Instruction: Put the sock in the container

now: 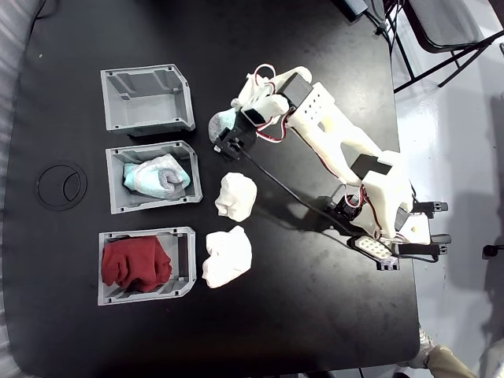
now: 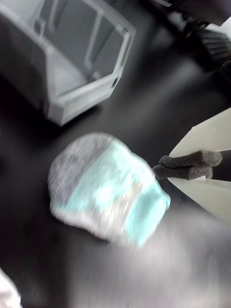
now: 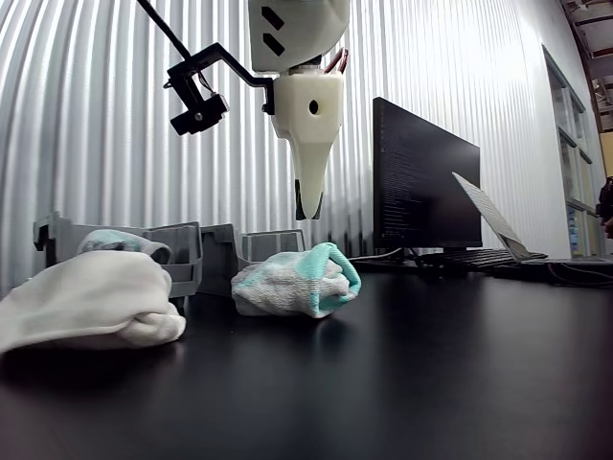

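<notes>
The sock (image 2: 103,190), balled, mint-teal and white with a speckled grey patch, lies on the black table just right of the empty grey container (image 1: 148,98) in the fixed view. In the other view my gripper (image 3: 305,211) hangs a little above the sock (image 3: 297,278) without touching it. The wrist view shows my gripper (image 2: 166,168) shut, its foam pads (image 2: 192,159) pressed together with nothing between them, just right of the sock. From above, my gripper (image 1: 246,110) partly covers the sock (image 1: 220,123). The container (image 2: 72,62) stands open and empty.
A middle bin (image 1: 116,197) holds another mint sock, and a lower bin (image 1: 187,264) holds a dark red cloth. Two white balled socks (image 1: 236,194) (image 1: 228,256) lie right of those bins. The arm's base (image 1: 386,213) stands at the right; a monitor (image 3: 426,182) stands behind.
</notes>
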